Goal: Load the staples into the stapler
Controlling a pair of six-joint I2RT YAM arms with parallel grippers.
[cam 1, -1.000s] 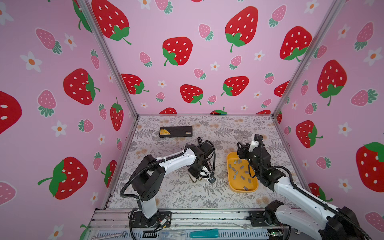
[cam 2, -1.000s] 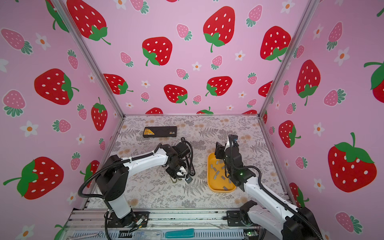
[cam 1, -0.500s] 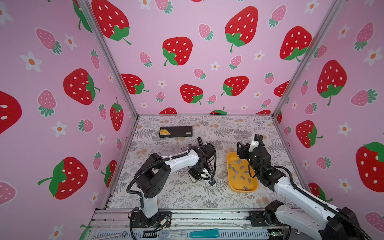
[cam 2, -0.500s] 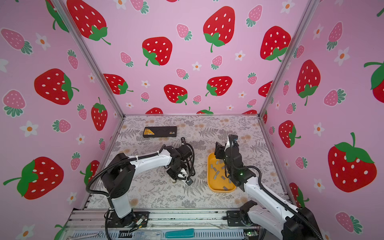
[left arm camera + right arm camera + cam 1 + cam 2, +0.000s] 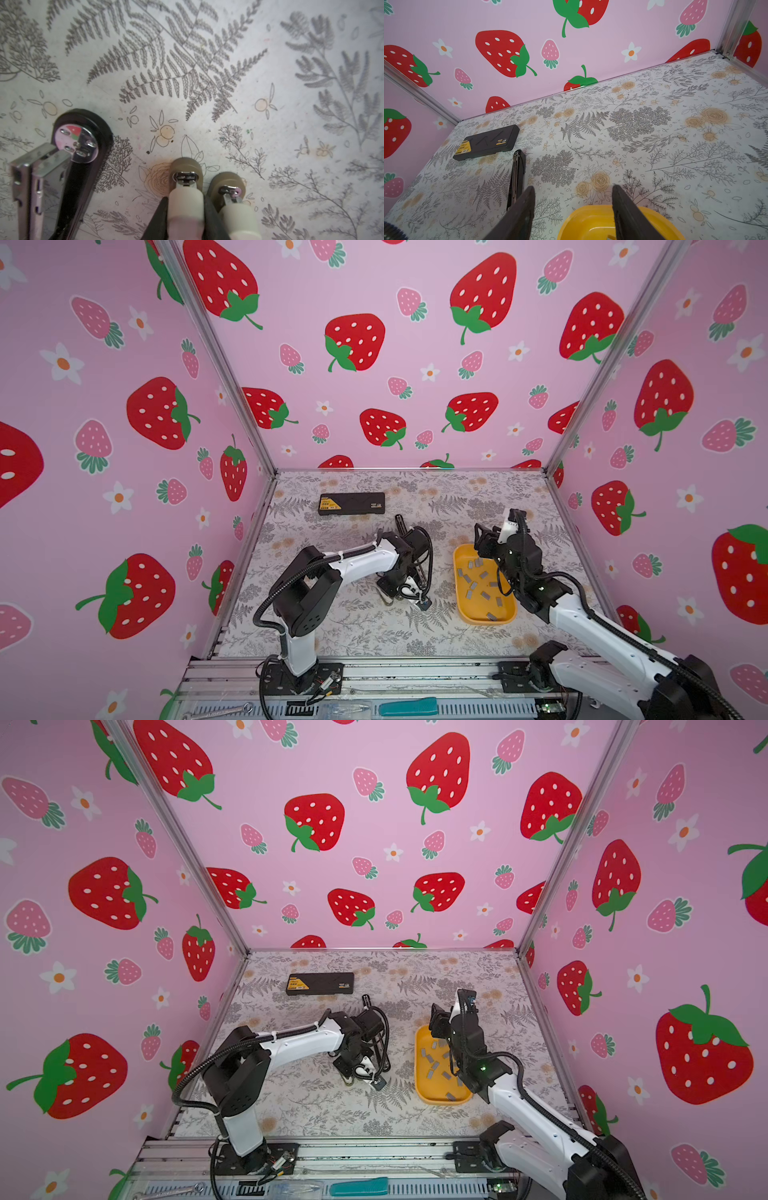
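The black stapler (image 5: pixel 83 133) lies opened on the table, its metal magazine (image 5: pixel 37 176) bare; in both top views it (image 5: pixel 400 522) (image 5: pixel 365 1000) is mostly hidden under my left arm. My left gripper (image 5: pixel 204 182) (image 5: pixel 409 593) (image 5: pixel 365 1073) is shut beside it, with two white pegs with tan disc ends side by side at its fingers, resting on the table. Several grey staples (image 5: pixel 478 576) (image 5: pixel 434 1065) lie loose in the yellow tray (image 5: pixel 459 556) (image 5: pixel 419 1081) (image 5: pixel 591 220). Above the tray's far end my right gripper (image 5: pixel 572 188) (image 5: pixel 484 535) (image 5: pixel 438 1015) hangs open and empty.
A flat black case (image 5: pixel 351 504) (image 5: pixel 320 983) (image 5: pixel 485 143) with a yellow label lies near the back left. The pink strawberry walls close in three sides. A teal tool (image 5: pixel 409 707) rests on the front rail below the table edge.
My left gripper has closed while staying by the stapler, and that arm's elbow has shifted slightly. The right arm has not visibly moved.
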